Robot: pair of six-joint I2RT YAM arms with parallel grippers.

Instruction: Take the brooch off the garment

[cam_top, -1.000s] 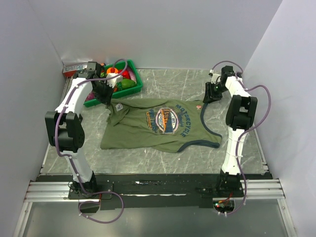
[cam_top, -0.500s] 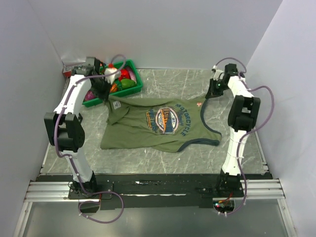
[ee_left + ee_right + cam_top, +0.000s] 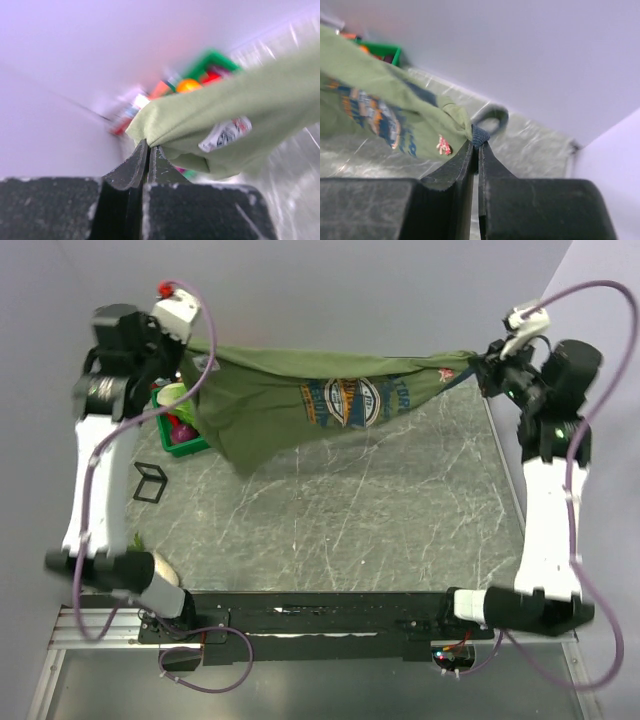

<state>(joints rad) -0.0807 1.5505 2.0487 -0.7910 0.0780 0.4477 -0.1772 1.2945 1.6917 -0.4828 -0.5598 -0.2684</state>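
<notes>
Aloft, the stretched garment, brooch attached, partly hides the green bin.

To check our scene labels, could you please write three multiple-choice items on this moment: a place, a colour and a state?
1. Where on the olive-green sleeveless garment is the tiny pinkish-red star-shaped brooch? A) beside the right fingers B) on the white label C) on the oval print
2. What colour is the strap trim? A) navy B) white C) red
3. How is the garment? A) flat on the table B) held aloft by right and left fingers C) bundled in the bin
Answers: A, the right wrist view shows it next to those fingers; A, the strap loop is dark blue; B, both pairs are shut on it in mid-air.
</notes>
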